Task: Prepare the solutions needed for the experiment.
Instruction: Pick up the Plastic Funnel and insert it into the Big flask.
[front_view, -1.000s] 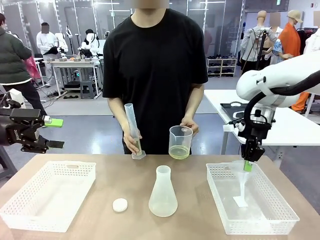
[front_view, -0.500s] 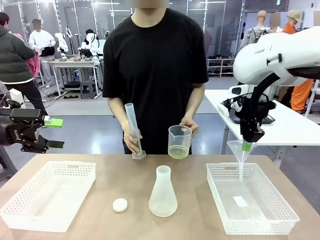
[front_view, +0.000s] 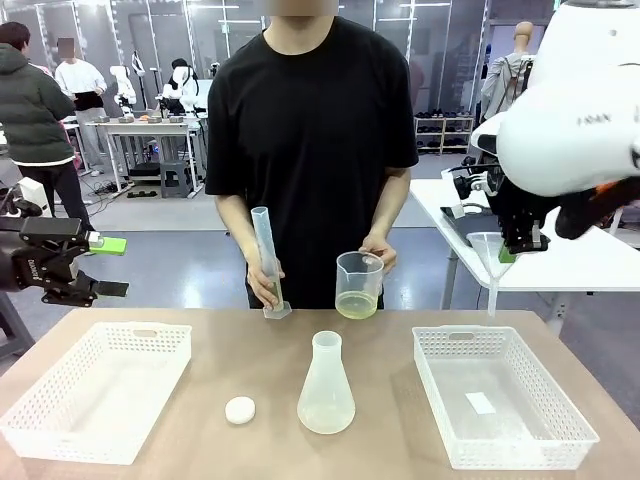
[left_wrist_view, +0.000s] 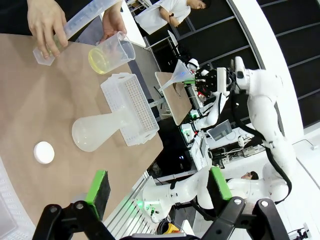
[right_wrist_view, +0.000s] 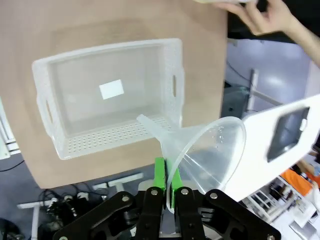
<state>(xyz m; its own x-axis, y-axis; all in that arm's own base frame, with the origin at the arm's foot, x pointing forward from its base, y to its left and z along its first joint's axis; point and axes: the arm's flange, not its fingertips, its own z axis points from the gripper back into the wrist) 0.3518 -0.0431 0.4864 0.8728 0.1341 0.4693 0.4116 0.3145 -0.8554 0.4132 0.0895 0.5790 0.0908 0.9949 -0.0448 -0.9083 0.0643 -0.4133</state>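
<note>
The brown table gives you open room down its middle. Bare board runs between the two white perforated plastic baskets, the left one at 9 o'clock and the right one at 3 o'clock. Both sit close to the side edges and the near edge. Inside the right basket lies only a small white slip.

In the middle lane stands a translucent whitish conical flask, upright. A small white round cap lies just beside it at 9 o'clock, not touching. At 12 o'clock, along the far edge, a person's hand steadies a tall clear graduated cylinder, slightly tilted. The other hand holds a clear plastic beaker. The pale yellow-green solution sits shallow in that beaker, at 1 o'clock from the flask.

Your right tool hangs above the right basket's far edge. It is clenched on the rim of a translucent plastic funnel, whose stem points down and stands clear of the basket. The right wrist view shows the pads pinching the funnel wall. Your left tool hovers off the table's left side at 9 o'clock, jaws spread wide and holding nothing.
</note>
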